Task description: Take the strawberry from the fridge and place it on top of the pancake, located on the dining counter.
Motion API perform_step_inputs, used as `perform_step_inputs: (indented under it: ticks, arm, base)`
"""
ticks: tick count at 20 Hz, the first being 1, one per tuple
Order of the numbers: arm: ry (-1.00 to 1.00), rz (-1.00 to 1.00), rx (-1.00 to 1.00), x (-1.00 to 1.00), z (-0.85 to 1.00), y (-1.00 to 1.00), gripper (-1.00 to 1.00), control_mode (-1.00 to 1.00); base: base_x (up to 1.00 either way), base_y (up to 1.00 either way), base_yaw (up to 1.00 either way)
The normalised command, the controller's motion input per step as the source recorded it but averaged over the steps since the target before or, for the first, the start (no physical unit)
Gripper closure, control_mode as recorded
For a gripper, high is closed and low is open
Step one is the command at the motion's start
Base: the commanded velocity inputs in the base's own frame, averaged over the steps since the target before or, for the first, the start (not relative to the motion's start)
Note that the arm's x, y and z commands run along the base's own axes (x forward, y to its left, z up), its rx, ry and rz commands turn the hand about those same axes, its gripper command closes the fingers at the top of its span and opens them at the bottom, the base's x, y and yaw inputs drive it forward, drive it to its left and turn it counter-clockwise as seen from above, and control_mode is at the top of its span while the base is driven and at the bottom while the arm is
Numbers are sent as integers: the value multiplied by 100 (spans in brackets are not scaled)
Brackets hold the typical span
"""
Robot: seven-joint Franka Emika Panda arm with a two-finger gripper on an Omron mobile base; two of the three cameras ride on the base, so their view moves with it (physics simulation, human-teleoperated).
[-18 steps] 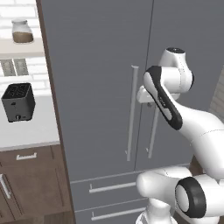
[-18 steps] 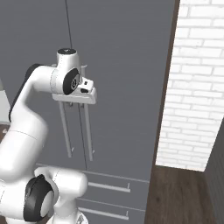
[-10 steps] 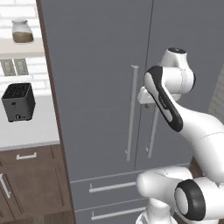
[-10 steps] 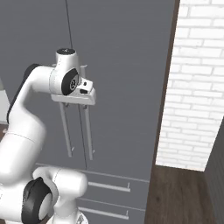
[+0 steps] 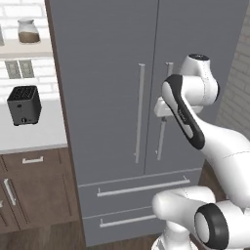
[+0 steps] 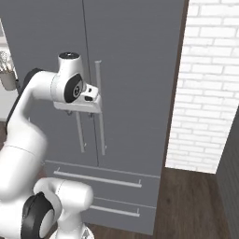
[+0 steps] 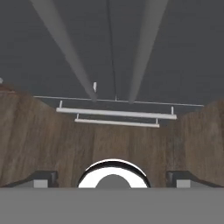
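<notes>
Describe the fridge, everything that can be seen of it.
The fridge is a tall matte grey French-door unit. Both doors are shut, meeting at a thin vertical seam. Each door carries a long slim silver handle beside the seam, and two drawers with horizontal silver bars sit below. It stands between a kitchen worktop and a white brick wall. The gripper hangs at the handles, jaws open, gripping nothing.

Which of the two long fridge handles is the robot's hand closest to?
The right door's handle. The open gripper sits right at it, while the left door's handle stands bare, apart from the hand.
</notes>
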Motion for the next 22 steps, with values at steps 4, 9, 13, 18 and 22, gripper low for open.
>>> perform_step_inputs:
  ticks: [4,9,13,18,22]
  arm:
    - [-1,0,0,0,-1,0,-100,-100]
    - [-39,0,0,49,-3,0,-100,-100]
    - [-31,0,0,69,0,-25,-100,-100]
    - [-14,3,0,43,0,-21,-100,-100]
    - [-10,0,0,22,0,0,-100,-100]
  base:
    - [-2,0,0]
    - [0,0,0]
    - [0,0,0]
    - [0,0,0]
    - [0,0,0]
